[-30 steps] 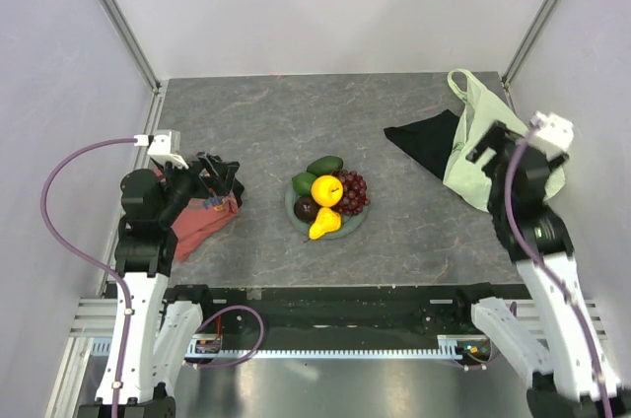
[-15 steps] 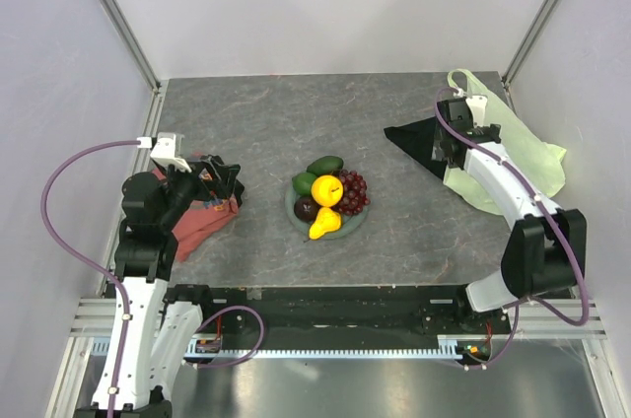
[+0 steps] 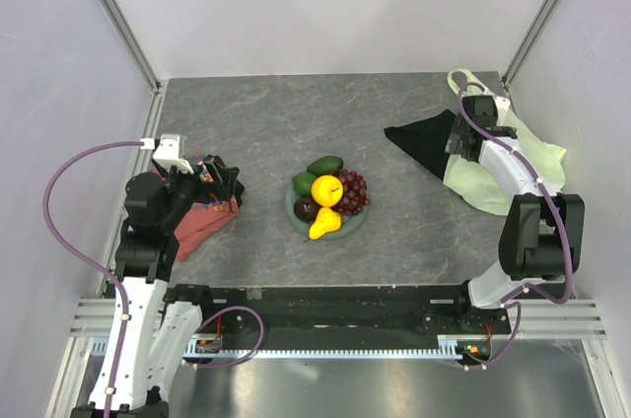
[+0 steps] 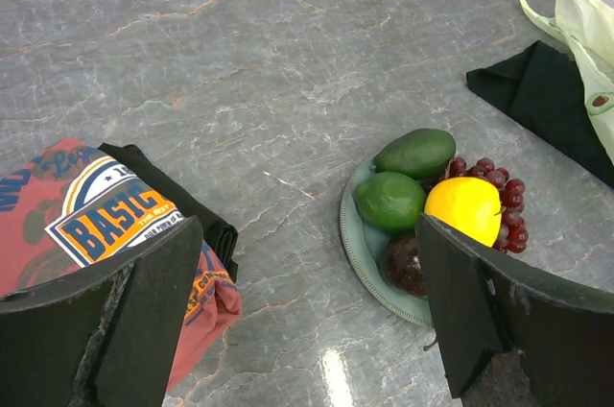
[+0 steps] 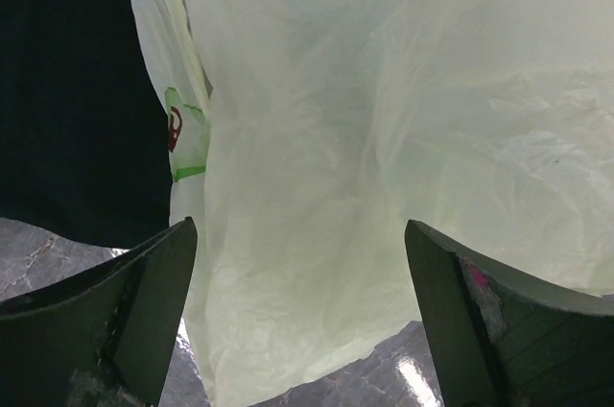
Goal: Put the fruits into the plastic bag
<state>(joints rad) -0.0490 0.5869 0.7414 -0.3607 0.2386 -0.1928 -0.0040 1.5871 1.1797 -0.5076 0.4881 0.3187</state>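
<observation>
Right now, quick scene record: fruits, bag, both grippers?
fruits: piled on the grey-green plate, mid-table
plastic bag: lying far right, partly over the black cloth
left gripper: open, empty, above the red T-shirt
right gripper: open, empty, close over the bag

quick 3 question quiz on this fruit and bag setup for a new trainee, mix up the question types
1. True or false: the fruits are already inside the plastic bag.
2. The right gripper is over: A) the red T-shirt B) the plastic bag C) the fruits
3. Short answer: is the left gripper open or shut?

Key:
1. False. They sit on the plate.
2. B
3. Open
</observation>
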